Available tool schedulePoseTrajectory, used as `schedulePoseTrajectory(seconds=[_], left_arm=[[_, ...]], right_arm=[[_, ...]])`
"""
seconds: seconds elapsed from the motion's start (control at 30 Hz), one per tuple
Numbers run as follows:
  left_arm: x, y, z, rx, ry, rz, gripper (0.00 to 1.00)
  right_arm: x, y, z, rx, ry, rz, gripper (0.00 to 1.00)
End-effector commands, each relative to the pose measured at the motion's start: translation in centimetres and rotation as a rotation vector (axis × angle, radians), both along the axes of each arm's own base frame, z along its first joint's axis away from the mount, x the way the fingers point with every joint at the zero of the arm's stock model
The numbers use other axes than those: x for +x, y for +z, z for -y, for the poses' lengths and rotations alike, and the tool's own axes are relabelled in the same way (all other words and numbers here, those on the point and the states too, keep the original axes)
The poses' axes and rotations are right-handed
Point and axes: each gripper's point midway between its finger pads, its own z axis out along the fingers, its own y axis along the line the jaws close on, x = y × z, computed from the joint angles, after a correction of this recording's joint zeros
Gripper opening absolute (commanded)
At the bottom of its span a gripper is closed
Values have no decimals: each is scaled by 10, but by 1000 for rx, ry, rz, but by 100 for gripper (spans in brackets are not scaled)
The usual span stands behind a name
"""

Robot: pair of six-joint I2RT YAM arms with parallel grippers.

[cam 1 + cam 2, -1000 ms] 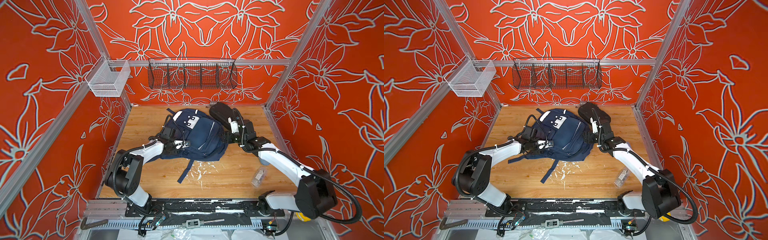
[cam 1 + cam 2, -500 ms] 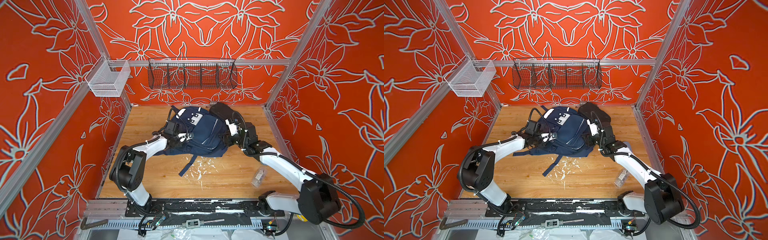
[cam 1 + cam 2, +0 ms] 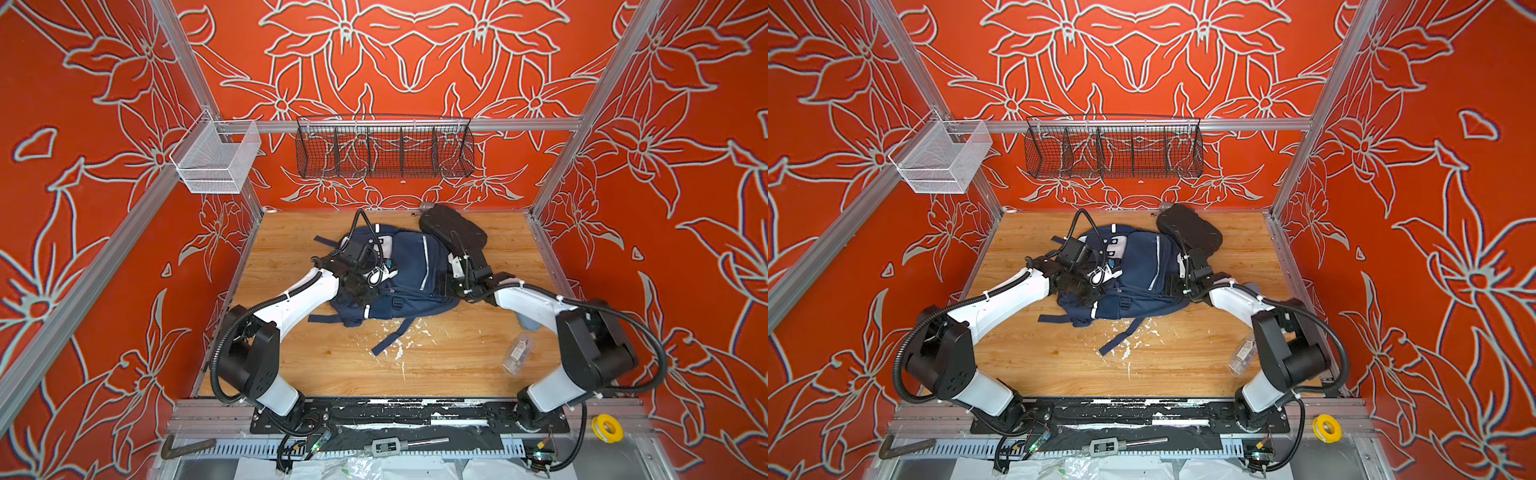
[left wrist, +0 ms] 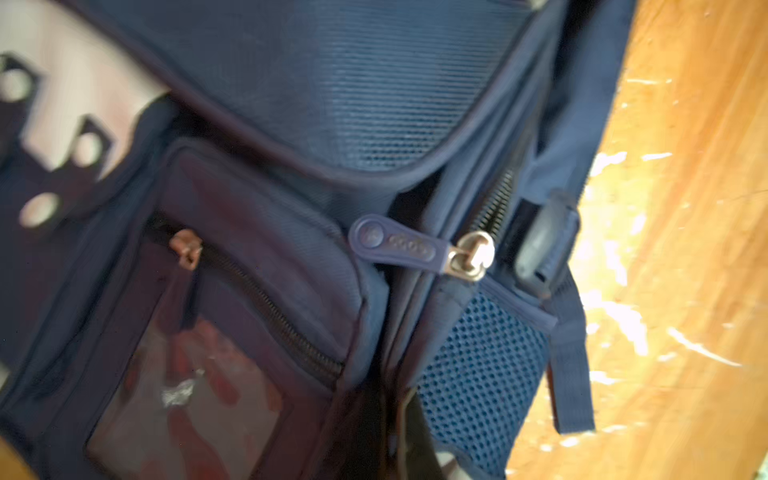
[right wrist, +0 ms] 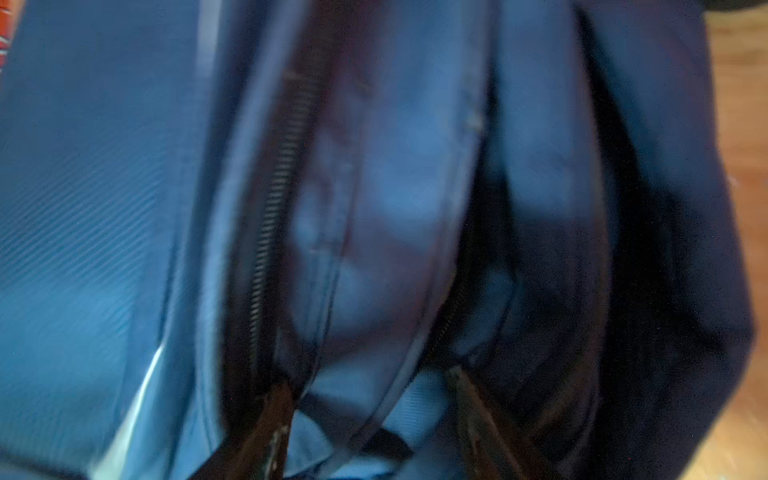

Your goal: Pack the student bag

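Claws first: the left claw (image 3: 368, 293) is clenched, low against the left flank of the student bag (image 3: 415, 270). Whether any cloth is caught in it cannot be told. Its wrist view shows the bag's zipped pockets, a blue zip pull (image 4: 399, 247), a mesh side pocket (image 4: 478, 374) and the white patch (image 4: 83, 95) with dark dots.

The right claw (image 3: 446, 286) is pushed into the bag's right flank. In its blurred wrist view the dark fingers (image 5: 272, 411) stand apart with a fold of blue cloth and a zip line between them. Whether they press on that fold cannot be told.

The bag lies flat in the far half of the bench (image 3: 332, 374), about midway between the left and right edges. One strap (image 3: 390, 340) trails toward the near edge. A black oval case (image 3: 453, 228) sits at the far edge, touching the bag's far right corner.

The bench is pale wood, with white scuffs (image 3: 399, 345) just nearer than the bag. A small clear container (image 3: 517, 353) lies near the right edge, beside the right arm.

Orange-red walls with pale flower outlines close in three sides, framed by aluminium rails. A black wire basket (image 3: 384, 151) hangs on the back rail and a white mesh basket (image 3: 216, 162) at the far left corner post. A yellow tape roll (image 3: 606, 428) rests on the frame beyond the near right corner.
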Motion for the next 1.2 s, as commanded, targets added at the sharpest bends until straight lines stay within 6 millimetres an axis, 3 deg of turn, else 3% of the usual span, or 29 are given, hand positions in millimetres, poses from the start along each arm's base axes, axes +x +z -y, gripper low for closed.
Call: schedulePoseTrajectory(seconds=[0.0, 0.1, 0.3, 0.4, 0.53, 0.7, 0.83, 0.87, 1.0, 1.03, 1.17], left_arm=[[-19, 26, 28, -176, 11, -49, 0], [-14, 24, 32, -198, 28, -56, 0], [-9, 11, 34, -204, 22, -109, 0], [-7, -7, 26, -183, 46, -143, 0], [-8, -40, 14, -48, 83, -186, 30], [-11, -72, 8, 106, 78, -119, 42], [-8, -82, -1, 155, 119, -96, 47], [-9, -86, -3, 164, 119, -94, 46], [-2, -90, -11, 213, 160, -76, 5], [1, -85, -10, 208, 160, -67, 0], [13, -35, 2, 113, 118, 62, 0]], right_arm=[[38, 30, -20, 57, 33, 109, 63], [40, 47, -22, 37, 85, 141, 62], [11, 76, -8, 20, 84, 230, 60], [-1, 74, -7, 10, 91, 252, 60], [-5, 67, 1, -25, 68, 222, 61], [-5, 76, 12, -58, 33, 265, 64], [-6, 90, 10, -40, 59, 349, 65], [-7, 94, 7, -31, 76, 373, 64], [-16, 108, -15, 48, 220, 448, 61], [-20, 109, -20, 71, 252, 453, 58], [-40, 102, -51, 88, 405, 465, 52]])
